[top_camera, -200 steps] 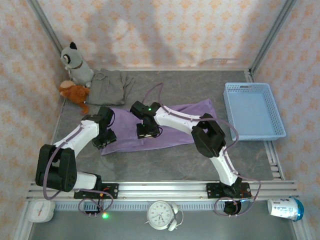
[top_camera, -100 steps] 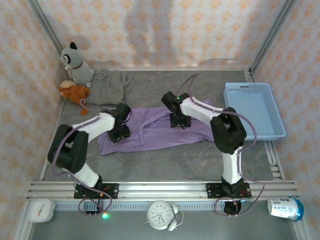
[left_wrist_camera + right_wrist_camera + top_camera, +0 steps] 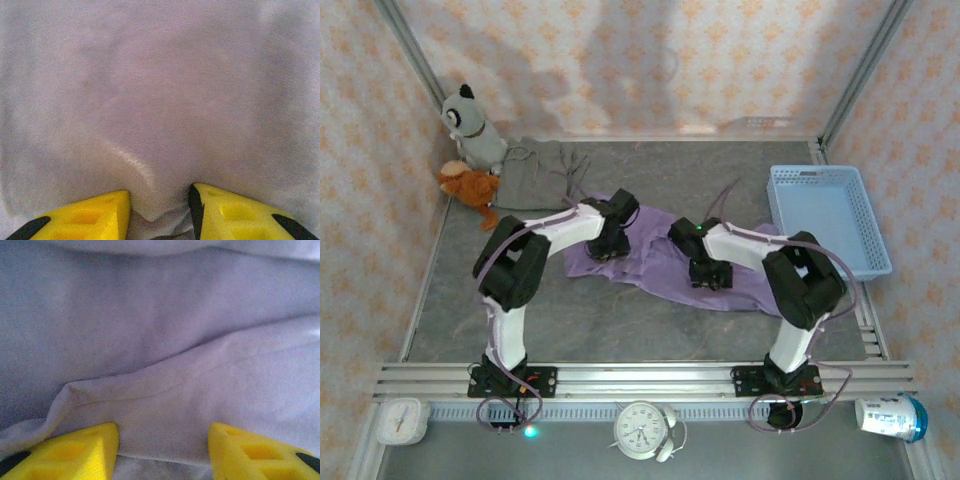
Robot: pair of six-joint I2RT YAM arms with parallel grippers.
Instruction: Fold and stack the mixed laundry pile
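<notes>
My left gripper [image 3: 160, 207] pinches a ridge of the lavender garment [image 3: 655, 262], spread at centre. My right gripper [image 3: 163, 442] straddles its fold, and I cannot tell whether it grips. The taupe garment [image 3: 532, 175] lies far left.

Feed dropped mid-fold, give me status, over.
Left gripper pinching lavender garment, fabric puckered between jaws. Right gripper on same garment, grip unclear. Taupe garment apart, far left, by plush toys.

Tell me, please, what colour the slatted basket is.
Light blue; the basket shows best in the top external view.
</notes>
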